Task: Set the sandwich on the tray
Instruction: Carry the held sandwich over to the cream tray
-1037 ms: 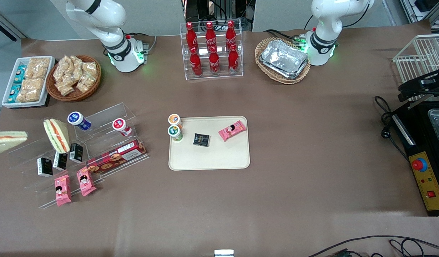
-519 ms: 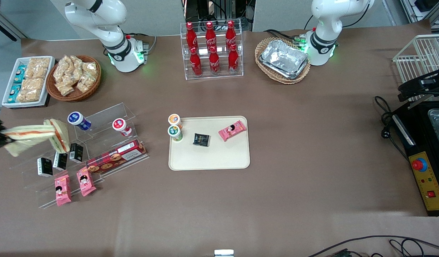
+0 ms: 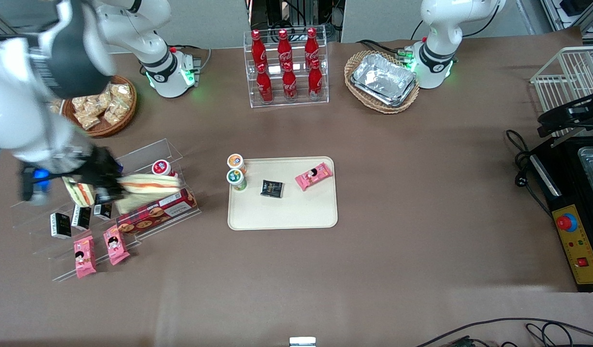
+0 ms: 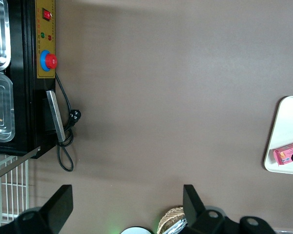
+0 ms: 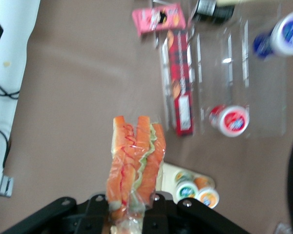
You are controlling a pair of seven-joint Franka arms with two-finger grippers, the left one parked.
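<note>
The right wrist view shows the gripper (image 5: 132, 204) clamped on the clear-wrapped sandwich (image 5: 135, 161), whereas the front view shows the sandwich (image 3: 147, 184) lying level above the clear display stand (image 3: 147, 154), well apart from the tray (image 3: 282, 210), the arm (image 3: 21, 96) reaching over the shelves.

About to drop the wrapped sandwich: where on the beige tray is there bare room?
The gripper holds the clear-wrapped sandwich above the acrylic rack. The cream-beige tray is bare across its nearer half. The farther half is crowded: two small cups, black packet, pink packet.
</note>
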